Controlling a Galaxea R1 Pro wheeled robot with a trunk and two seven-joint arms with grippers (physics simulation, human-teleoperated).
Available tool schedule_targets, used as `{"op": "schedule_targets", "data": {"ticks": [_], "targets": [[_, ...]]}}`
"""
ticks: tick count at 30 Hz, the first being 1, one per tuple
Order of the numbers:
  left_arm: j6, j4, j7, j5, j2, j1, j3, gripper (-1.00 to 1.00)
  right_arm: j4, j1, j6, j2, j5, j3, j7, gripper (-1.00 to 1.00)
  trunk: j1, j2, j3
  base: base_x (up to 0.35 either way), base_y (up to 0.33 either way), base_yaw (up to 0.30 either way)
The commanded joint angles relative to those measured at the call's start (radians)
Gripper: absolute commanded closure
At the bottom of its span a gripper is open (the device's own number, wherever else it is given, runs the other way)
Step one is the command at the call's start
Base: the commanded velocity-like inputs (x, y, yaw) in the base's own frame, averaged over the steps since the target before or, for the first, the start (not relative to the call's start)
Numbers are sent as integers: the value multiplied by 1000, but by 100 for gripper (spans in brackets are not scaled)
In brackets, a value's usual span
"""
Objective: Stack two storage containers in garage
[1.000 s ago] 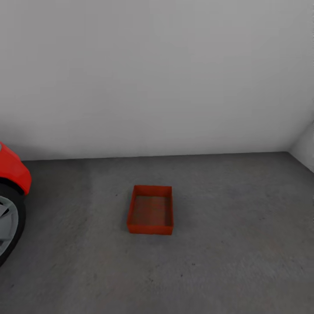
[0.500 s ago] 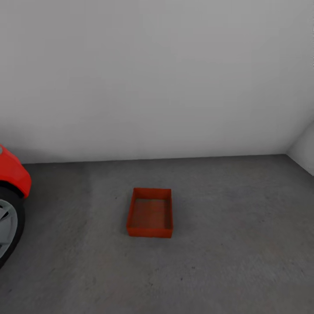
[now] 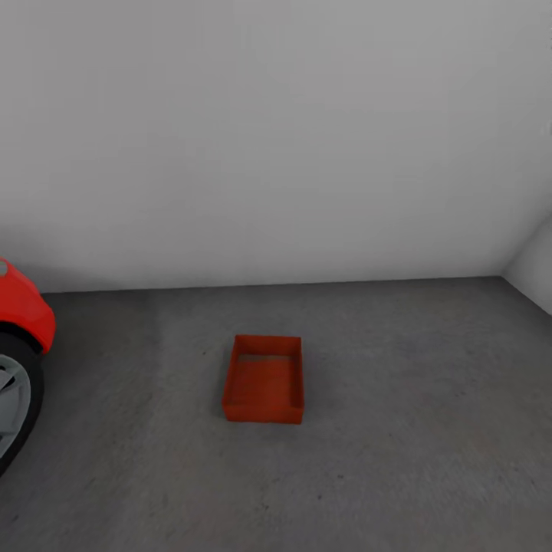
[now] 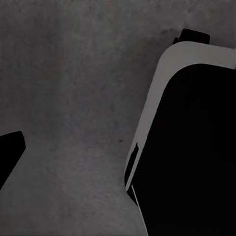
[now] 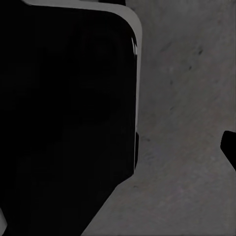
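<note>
One orange-red open-top storage container (image 3: 263, 379) sits empty on the garage's dark grey concrete floor (image 3: 399, 429), a short way out from the white wall, in the middle of the head view. Nothing is stacked on it. In the left wrist view a dark fingertip (image 4: 11, 150) of my left gripper (image 4: 118, 162) hangs over bare concrete, beside my own black-and-white base (image 4: 191, 137). The right wrist view shows a fingertip (image 5: 229, 147) of my right gripper (image 5: 123, 152) the same way. Both grippers are open and hold nothing.
A red car's front corner (image 3: 23, 310) and its wheel (image 3: 15, 399) stand at the left edge. A plain white wall (image 3: 276, 138) closes the far side, and a second wall (image 3: 537, 268) meets it at the right corner.
The whole head picture has slid down slightly and the container looks about the same size, so the camera has moved. The container has stayed in its place on the floor.
</note>
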Motion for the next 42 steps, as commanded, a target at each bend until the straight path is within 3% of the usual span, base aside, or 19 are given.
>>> {"op": "schedule_targets", "data": {"ticks": [1,11,27,31,32,34,42], "targets": [[-3,1,1,7,0,0,-2,-100,3,-1,-6,0,-7,6,1,-100,0,0,1,0,0,0],[-3,1,1,9,-1,0,-1,-100,3,-1,-6,0,-7,6,1,-100,0,0,16,0,0,-5],[-1,5,-1,16,-25,0,4,-100,3,-1,-6,0,-9,6,1,-100,0,0,41,0,0,-58],[-10,13,-2,53,-27,0,5,-100,3,-2,-6,-2,-11,6,1,-100,0,0,47,0,0,-65],[-20,15,-2,91,-28,0,6,-100,3,-2,-6,-2,-13,5,0,-100,0,0,49,0,0,-65],[-27,16,-2,124,-25,1,7,-100,2,-2,-6,-3,-14,5,0,-100,0,0,52,0,0,-54],[-30,16,-4,128,-29,8,7,-100,3,-2,-6,-6,-14,5,1,-100,0,0,64,0,0,-12]]}}
